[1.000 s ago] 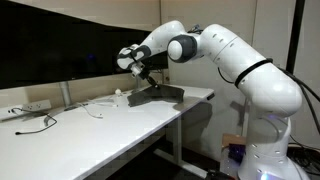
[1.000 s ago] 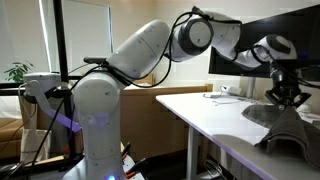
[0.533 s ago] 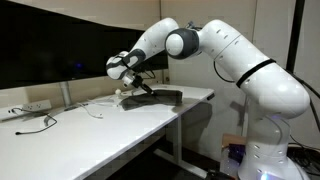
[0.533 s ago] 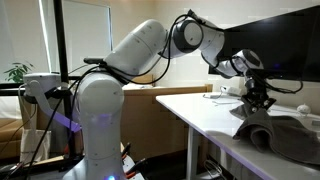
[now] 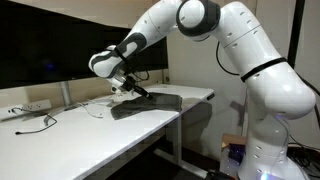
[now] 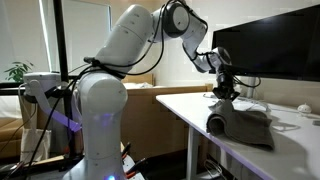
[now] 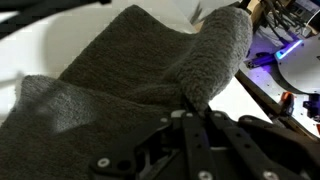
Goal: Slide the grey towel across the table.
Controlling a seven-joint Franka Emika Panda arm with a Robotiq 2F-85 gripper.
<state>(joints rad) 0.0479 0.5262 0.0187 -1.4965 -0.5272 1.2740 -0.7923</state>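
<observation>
The grey towel (image 5: 148, 102) lies on the white table (image 5: 90, 132), bunched and stretched out behind the gripper; it also shows in an exterior view (image 6: 245, 124) near the table's edge. My gripper (image 5: 126, 90) is shut on one end of the towel and holds that end just above the tabletop; it also shows in an exterior view (image 6: 222, 96). In the wrist view the dark fingers (image 7: 195, 130) pinch a raised fold of the towel (image 7: 110, 75), which fills most of the frame.
A cable and small items (image 5: 35, 120) lie at the table's far left end. A dark monitor (image 6: 270, 50) stands behind the table. A small white object (image 6: 304, 109) sits near it. The robot base (image 6: 95, 120) stands beside the table.
My gripper has moved across the table with the towel's end in it, dragging the towel toward the table's front edge.
</observation>
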